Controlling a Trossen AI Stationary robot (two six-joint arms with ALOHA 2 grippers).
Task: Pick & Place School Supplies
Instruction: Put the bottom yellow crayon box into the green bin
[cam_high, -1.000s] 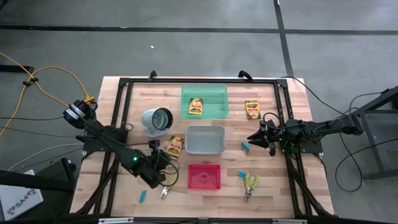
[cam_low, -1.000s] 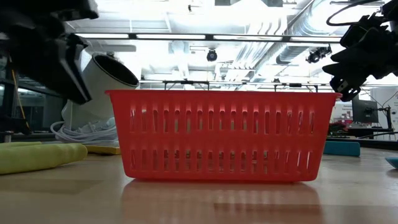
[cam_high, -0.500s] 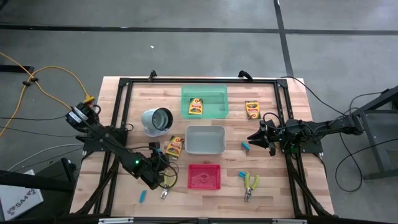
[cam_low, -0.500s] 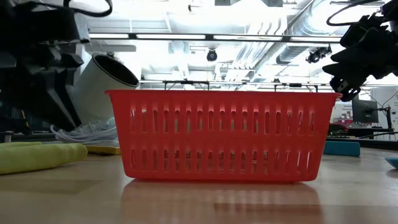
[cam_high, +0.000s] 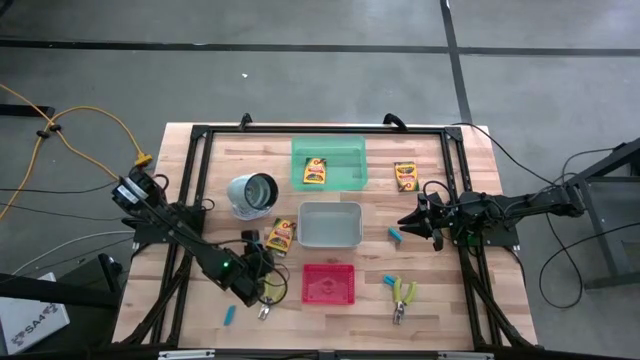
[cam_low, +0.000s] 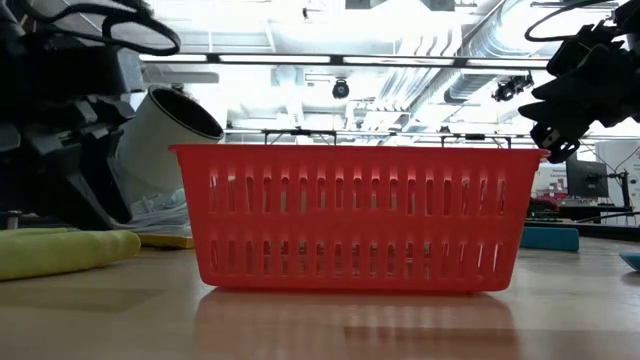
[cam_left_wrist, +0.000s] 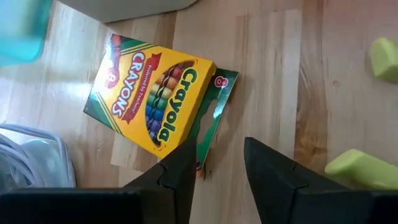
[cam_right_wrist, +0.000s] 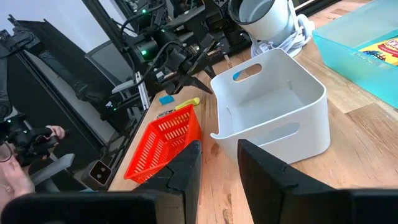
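Note:
A yellow crayon box (cam_left_wrist: 149, 93) lies flat on the wood between the white cup (cam_high: 252, 194) and the grey tray (cam_high: 330, 224), its end flap (cam_left_wrist: 214, 112) open. My left gripper (cam_left_wrist: 221, 158) hovers open just short of that flap end, slanting down; I cannot tell whether a fingertip touches the flap. Pliers with yellow-green handles (cam_high: 266, 298) and a blue piece (cam_high: 230, 315) lie close by. My right gripper (cam_high: 414, 222) waits open at the table's right, beside another blue piece (cam_high: 396, 235). More pliers (cam_high: 403, 297) and a crayon box (cam_high: 405, 176) lie on the right.
A red tray (cam_high: 328, 284) stands near the front middle and a green tray (cam_high: 345, 150) holding a crayon box (cam_high: 316, 171) stands at the back. A black frame (cam_high: 320, 130) runs round the table. A person's hand (cam_right_wrist: 37, 134) shows beyond the table.
My left gripper has sunk toward the table near the crayon box beside the grey tray. The right arm and the objects have kept still.

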